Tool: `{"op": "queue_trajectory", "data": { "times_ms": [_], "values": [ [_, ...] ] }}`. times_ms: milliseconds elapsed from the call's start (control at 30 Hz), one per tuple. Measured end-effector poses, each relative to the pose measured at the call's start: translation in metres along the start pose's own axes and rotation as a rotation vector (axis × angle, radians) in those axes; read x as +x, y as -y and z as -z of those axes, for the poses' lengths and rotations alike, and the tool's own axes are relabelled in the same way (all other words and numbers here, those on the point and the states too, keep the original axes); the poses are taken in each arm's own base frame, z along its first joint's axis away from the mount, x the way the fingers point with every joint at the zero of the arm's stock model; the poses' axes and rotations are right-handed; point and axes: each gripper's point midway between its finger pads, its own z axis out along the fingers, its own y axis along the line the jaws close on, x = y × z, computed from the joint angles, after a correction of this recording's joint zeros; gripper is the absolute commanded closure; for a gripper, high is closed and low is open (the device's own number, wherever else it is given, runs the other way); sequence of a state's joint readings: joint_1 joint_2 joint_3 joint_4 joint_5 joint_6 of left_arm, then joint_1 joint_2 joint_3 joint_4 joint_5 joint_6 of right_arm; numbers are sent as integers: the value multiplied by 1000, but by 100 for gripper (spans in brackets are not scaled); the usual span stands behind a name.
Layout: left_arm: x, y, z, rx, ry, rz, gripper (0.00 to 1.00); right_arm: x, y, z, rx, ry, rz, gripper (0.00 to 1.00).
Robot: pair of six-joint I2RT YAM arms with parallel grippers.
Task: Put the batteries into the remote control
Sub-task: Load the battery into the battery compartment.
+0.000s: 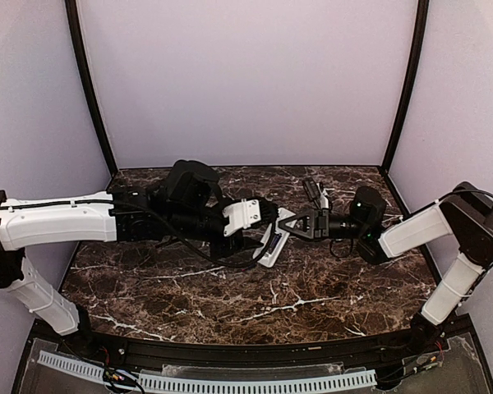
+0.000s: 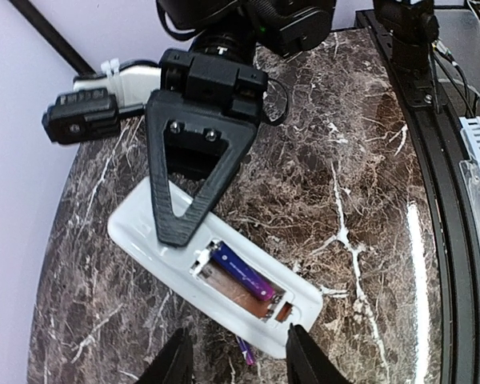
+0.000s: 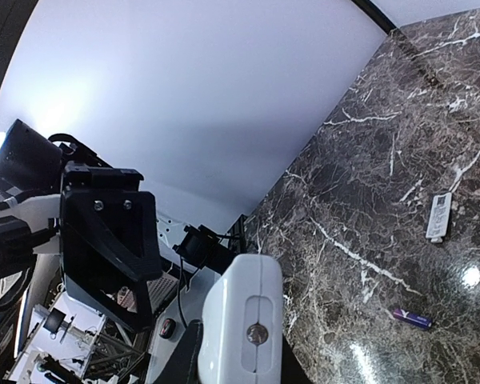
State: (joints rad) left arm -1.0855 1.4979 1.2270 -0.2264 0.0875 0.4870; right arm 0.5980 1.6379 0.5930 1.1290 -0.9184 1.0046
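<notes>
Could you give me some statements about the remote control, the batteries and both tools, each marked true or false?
One battery lies in the bay of the remote control. True.
The remote control lies screen side up. False: its back, with the open bay, faces up.
The right tool is shut, its tip over the remote control. True.
The left tool grips the second battery. False: its jaws stand apart, and that battery lies loose between them.
</notes>
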Motion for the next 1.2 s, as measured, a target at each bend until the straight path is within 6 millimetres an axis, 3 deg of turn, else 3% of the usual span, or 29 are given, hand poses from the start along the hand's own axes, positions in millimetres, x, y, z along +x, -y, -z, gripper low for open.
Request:
{"op": "queue_trajectory", "data": {
  "times_ms": [167,400,1200],
  "values": [
    [-6,7,12,36,35,-128,67,14,-2,-6,-12,-56,-29,100],
    [-2,20,12,101,36,-222,72,20,-3,-18,-37,-103,-41,100],
    [13,30,-2,178,-32,-308,77,39,-4,-41,-51,-201,-77,100]
  ]
}}
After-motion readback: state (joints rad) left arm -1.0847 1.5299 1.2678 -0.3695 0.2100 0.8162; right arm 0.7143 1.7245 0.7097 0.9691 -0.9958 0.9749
